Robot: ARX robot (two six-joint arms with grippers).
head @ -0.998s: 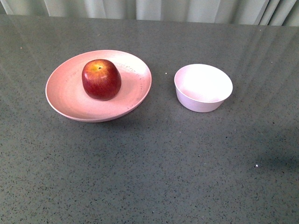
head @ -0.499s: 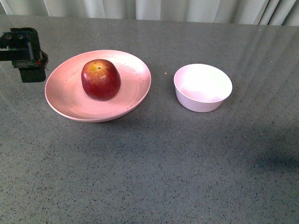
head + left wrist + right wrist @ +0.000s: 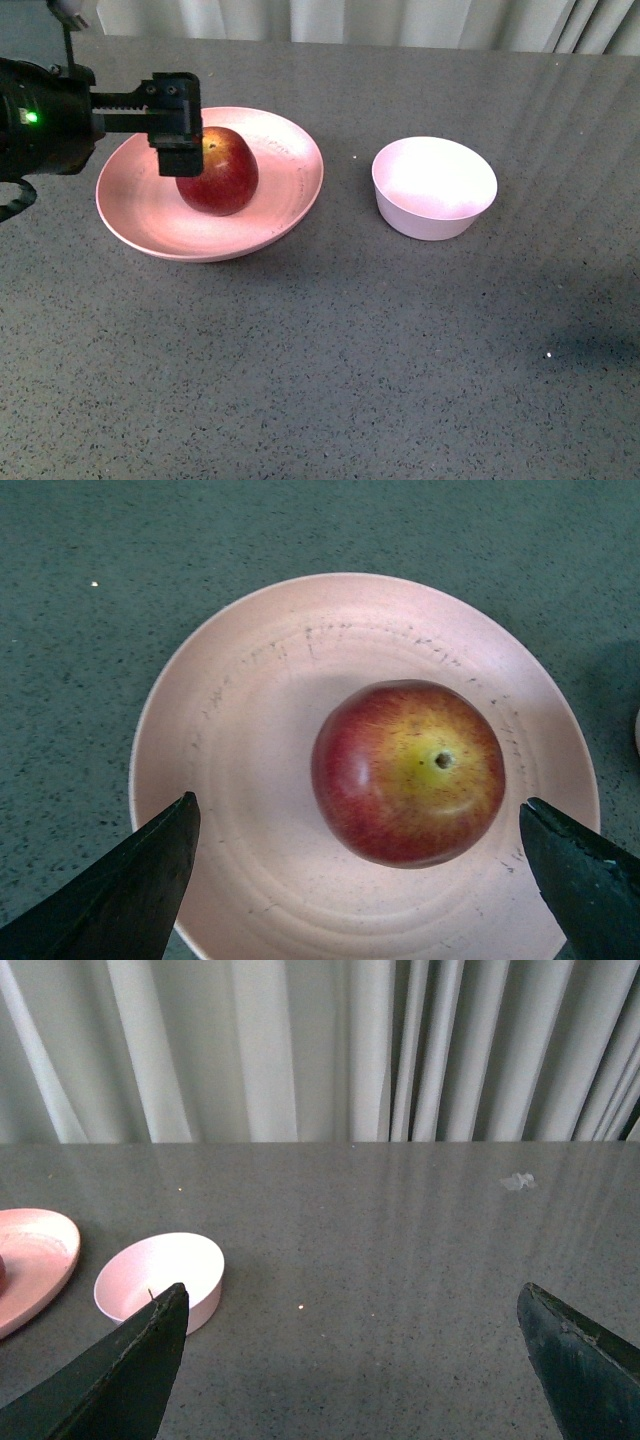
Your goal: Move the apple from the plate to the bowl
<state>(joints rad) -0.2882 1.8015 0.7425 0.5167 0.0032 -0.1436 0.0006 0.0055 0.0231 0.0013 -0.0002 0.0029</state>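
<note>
The dark-red apple sits on the wide salmon-pink plate at the left. The pale bowl stands empty to the plate's right. My left gripper is open and empty, hovering over the plate and partly covering the apple's left top. In the left wrist view the apple lies on the plate between the wide-open jaws of the left gripper, not touched. My right gripper is open and empty over bare table, with the bowl and the plate's edge off to one side. It is out of the front view.
The grey speckled table stretches around the dishes. Pale curtains hang behind its far edge. A small white scrap lies on the table far off.
My left arm has come in from the left edge and now reaches over the plate, its gripper above the apple. Apple, plate and bowl have not moved.
</note>
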